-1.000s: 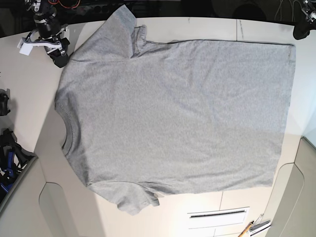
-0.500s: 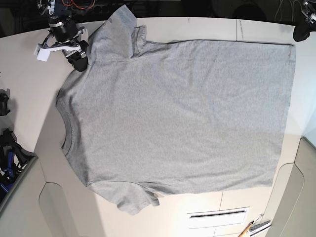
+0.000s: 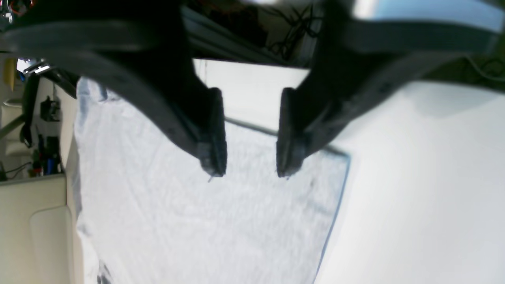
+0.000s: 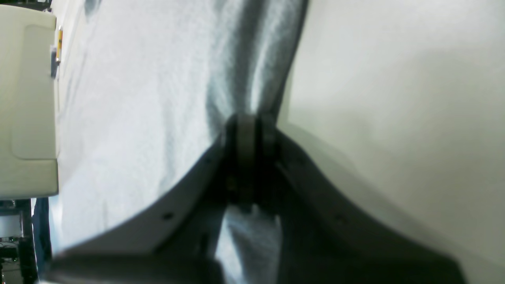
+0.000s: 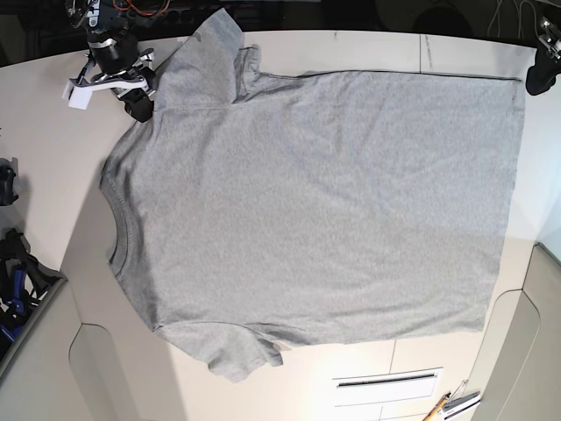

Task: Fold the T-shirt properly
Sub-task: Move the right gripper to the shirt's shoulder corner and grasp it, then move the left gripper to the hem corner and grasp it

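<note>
Your right gripper (image 4: 246,130) is clamped on the soft, limp T-shirt (image 5: 307,210) at its shoulder; your left gripper (image 3: 248,157) hangs open above the hem corner, so pinch there.

Bare table (image 5: 53,114) around the flat T-shirt (image 5: 316,210); clutter (image 5: 17,281) beyond the collar-side edge.

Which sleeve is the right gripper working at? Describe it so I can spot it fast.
On the table, the grey T-shirt lies flat. It's the sleeve at the far edge, beside the right gripper, shut on the fabric. The other sleeve, at the near edge, has no gripper nearby.
</note>
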Tool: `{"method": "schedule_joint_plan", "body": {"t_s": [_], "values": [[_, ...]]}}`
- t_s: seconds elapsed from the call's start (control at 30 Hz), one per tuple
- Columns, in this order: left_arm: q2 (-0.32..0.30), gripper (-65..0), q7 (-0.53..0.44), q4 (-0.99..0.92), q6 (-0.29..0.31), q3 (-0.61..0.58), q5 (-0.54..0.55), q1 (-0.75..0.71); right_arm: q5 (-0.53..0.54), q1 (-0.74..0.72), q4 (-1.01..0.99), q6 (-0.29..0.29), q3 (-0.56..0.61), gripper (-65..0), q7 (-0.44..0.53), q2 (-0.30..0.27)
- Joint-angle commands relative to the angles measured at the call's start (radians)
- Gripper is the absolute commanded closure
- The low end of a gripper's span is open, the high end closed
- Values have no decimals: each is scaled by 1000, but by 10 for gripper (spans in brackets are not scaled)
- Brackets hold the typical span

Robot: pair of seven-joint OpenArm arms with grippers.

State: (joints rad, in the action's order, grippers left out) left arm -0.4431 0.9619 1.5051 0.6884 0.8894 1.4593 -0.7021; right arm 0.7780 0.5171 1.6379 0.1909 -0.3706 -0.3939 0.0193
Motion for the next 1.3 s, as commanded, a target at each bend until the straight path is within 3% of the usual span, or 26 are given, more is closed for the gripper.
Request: {"method": "schedule_joint_plan", "body": {"t_s": [0.0, 0.07, 0.23, 0.4, 0.67, 0.83, 0.97, 1.27], "values": [[-18, -259, -16, 12, 10, 11, 24, 5, -4, 5, 10, -2, -1, 0, -2, -2], [-18, -259, -28, 12, 10, 11, 9, 31, -4, 4, 10, 2, -1, 0, -2, -3], [-21, -259, -127, 12, 10, 11, -167, 79, -4, 4, 10, 53, -1, 0, -2, -3], [-21, -259, -187, 9, 10, 11, -276, 90, -4, 4, 10, 53, -1, 0, -2, -3], [-21, -260, -188, -151, 10, 11, -298, 126, -4, 0, 10, 53, -1, 0, -2, -3], [-20, -260, -137, -267, 10, 11, -216, 153, -5, -13, 10, 53, -1, 0, -3, -3], [-20, -260, -89, -278, 10, -1, -158, 153, -5, -13, 10, 53, -1, 0, -3, -3], [-19, -260, -129, -279, 10, -122, -168, 167, -4, -12, 10, 53, -1, 0, -3, -3]]}}
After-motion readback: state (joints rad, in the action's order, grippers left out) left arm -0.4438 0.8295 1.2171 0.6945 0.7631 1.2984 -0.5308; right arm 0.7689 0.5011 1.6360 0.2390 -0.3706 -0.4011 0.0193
